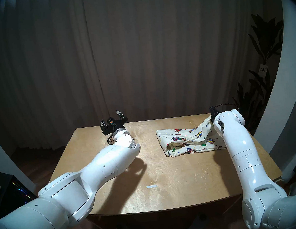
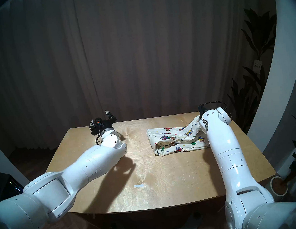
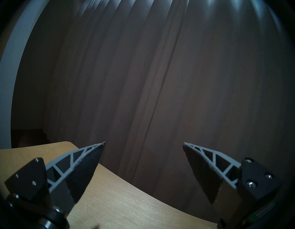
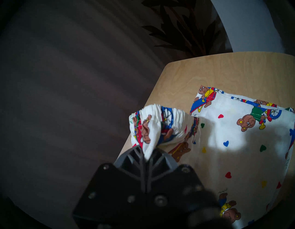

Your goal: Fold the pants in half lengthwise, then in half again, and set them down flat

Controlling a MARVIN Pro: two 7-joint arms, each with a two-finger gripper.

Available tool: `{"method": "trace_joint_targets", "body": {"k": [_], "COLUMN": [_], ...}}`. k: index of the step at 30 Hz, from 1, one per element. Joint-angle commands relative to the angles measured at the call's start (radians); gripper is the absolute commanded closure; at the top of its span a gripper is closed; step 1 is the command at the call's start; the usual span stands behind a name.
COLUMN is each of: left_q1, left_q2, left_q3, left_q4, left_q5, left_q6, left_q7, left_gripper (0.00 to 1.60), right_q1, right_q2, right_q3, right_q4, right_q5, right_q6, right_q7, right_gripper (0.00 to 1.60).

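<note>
Nearest the robot, a small white strip lies flat on the pale plywood table, whose grain swirls under the light. Farther back on the table's right half lie the pants, thin cream cloth printed with teddy bears, bicycles and coloured hearts, bunched in soft layered folds. Their gathered elastic waist rises off the wood into the right gripper, its 2 ribbed grey fingers pinched together on that puckered edge. At the far left corner the left gripper hangs empty, its 2 triangular lattice fingers spread wide before the pleated brown curtain.
</note>
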Motion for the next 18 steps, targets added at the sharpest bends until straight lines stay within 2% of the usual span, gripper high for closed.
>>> {"method": "trace_joint_targets", "body": {"k": [1, 11, 18], "left_q1": [0.023, 0.070, 0.098], "left_q2": [0.074, 0.138, 0.191], "left_q3": [0.002, 0.022, 0.034], "left_q4": [-0.119, -0.267, -0.384], "left_q5": [0.034, 0.061, 0.079], "left_q6": [-0.015, -0.003, 0.019], "left_q7": [0.045, 0.109, 0.159], "left_gripper": [0.00, 0.00, 0.00], "right_q1": [-0.056, -0.118, -0.135], "right_q2": [0.064, 0.164, 0.227], "right_q3": [0.013, 0.071, 0.092], "right_q4": [-0.077, -0.135, -0.150], "right_q5": [0.011, 0.033, 0.047], "right_q6": [0.050, 0.122, 0.186], "right_q7": [0.065, 0.169, 0.280], "right_gripper": [1.60, 1.60, 1.60]}}
